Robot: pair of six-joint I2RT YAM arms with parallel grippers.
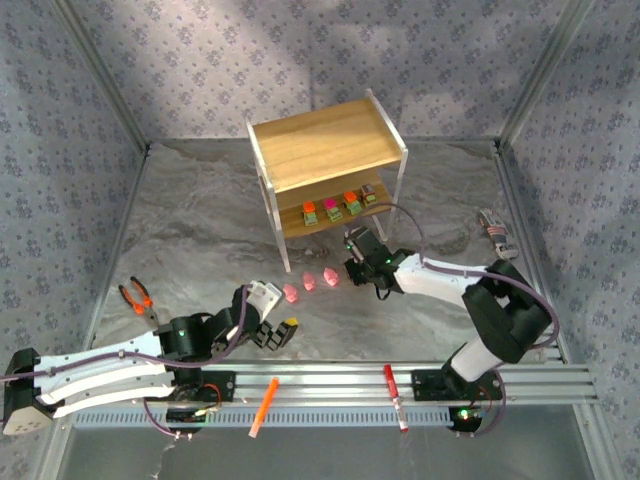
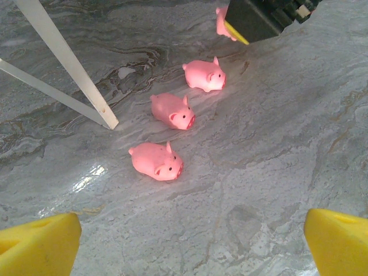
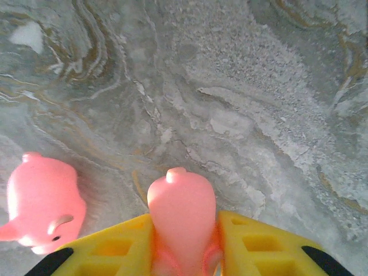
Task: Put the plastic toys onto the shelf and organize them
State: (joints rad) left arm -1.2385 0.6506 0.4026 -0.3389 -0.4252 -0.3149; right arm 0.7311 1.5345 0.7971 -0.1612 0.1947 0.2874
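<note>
Overall: bright, uneven overhead light, dimmer in places.
Top view: pale light patch on the back wall (image 1: 300,60); top of the shelf (image 1: 325,148) well lit, lower tier shaded.
Shadows: soft, short ones under the pigs (image 2: 156,161) on the surface (image 2: 259,172).
Glare: small white sheen left of the nearest pig.
Focus: yellow pads (image 2: 40,244) of the left hand (image 2: 190,253) are blurry in the bottom corners; held pig (image 3: 181,201) in the right hand (image 3: 184,244) looks soft — surface grain behind is crisp.
Colour: pinks run hot, almost glowing.
</note>
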